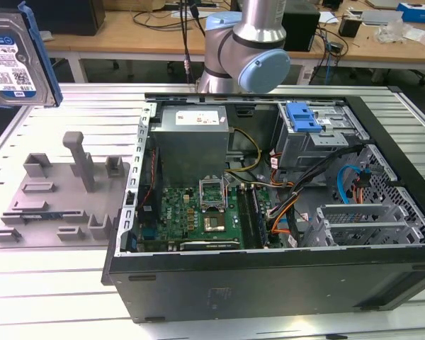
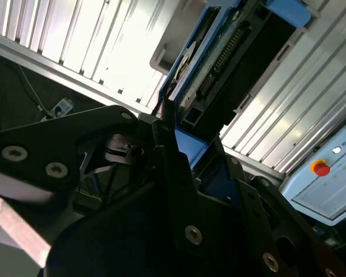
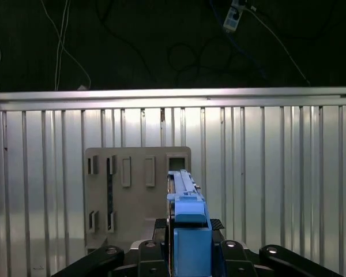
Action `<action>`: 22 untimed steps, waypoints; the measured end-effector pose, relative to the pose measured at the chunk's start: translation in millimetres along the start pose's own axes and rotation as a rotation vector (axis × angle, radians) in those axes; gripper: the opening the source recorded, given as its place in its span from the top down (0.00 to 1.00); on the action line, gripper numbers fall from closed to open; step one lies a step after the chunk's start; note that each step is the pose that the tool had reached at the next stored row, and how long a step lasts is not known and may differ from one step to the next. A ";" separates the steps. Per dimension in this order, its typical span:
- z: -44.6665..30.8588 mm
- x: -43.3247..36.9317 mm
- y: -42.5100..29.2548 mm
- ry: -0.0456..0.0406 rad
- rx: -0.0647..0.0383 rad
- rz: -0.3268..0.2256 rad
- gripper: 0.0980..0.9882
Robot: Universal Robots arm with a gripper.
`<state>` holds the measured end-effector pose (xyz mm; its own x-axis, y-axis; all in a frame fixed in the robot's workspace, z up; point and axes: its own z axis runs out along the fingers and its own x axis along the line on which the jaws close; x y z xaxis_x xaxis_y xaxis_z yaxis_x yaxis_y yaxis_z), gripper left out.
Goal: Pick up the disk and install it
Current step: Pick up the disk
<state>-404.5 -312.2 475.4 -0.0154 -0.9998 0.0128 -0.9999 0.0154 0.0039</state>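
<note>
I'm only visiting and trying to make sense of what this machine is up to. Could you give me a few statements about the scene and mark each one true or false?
1. The tool holds the disk up in the air. True.
2. The disk sits inside the computer case. False: it hangs outside the case, at the exterior view's left, over the grey holder plate.
3. The case lies open, showing a green circuit board. True.
4. The frame around the disk is red. False: it is blue.
</note>
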 end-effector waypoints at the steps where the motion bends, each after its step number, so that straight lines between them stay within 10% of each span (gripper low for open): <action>1: 0.0 0.0 0.0 0.0000 0.000 0.000 0.70; 7: -0.9 4.7 -0.9 0.0002 0.000 0.000 0.70; 22: -3.7 37.7 -38.1 0.0029 -0.021 0.000 0.70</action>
<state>-367.0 -350.4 479.5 -0.0150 -0.9998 0.0157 -0.9996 0.0154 0.0244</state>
